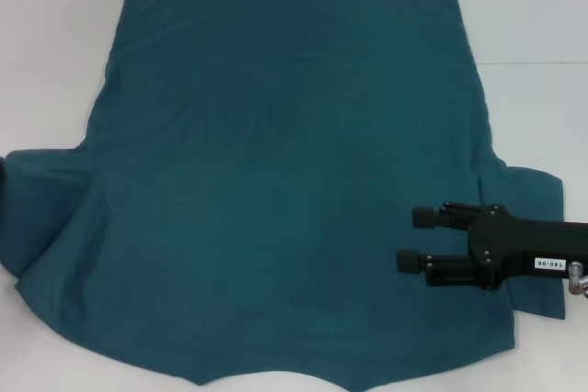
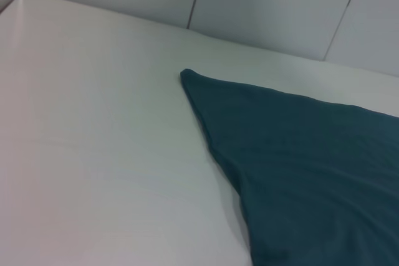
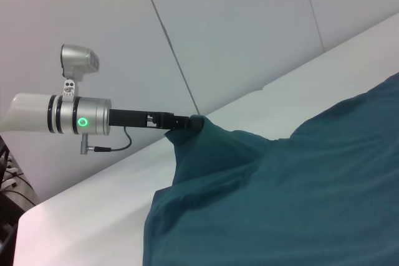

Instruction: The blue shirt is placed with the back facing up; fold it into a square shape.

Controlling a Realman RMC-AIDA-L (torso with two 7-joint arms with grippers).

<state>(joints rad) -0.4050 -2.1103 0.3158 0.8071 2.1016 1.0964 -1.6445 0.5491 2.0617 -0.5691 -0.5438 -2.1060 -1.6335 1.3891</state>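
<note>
Right claw [image 1: 415, 239] hovered spread over blue shirt [image 1: 276, 172], near right sleeve; left claw [image 3: 193, 124] pinched left sleeve, lifted off desk [image 1: 533, 16].

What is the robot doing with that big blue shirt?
It is starting to fold the blue shirt, which lies spread flat on the white table, plain side up. The right claw hovers open over the shirt near its right sleeve. In the right wrist view, the left claw has pinched the left sleeve and is lifting it.
</note>
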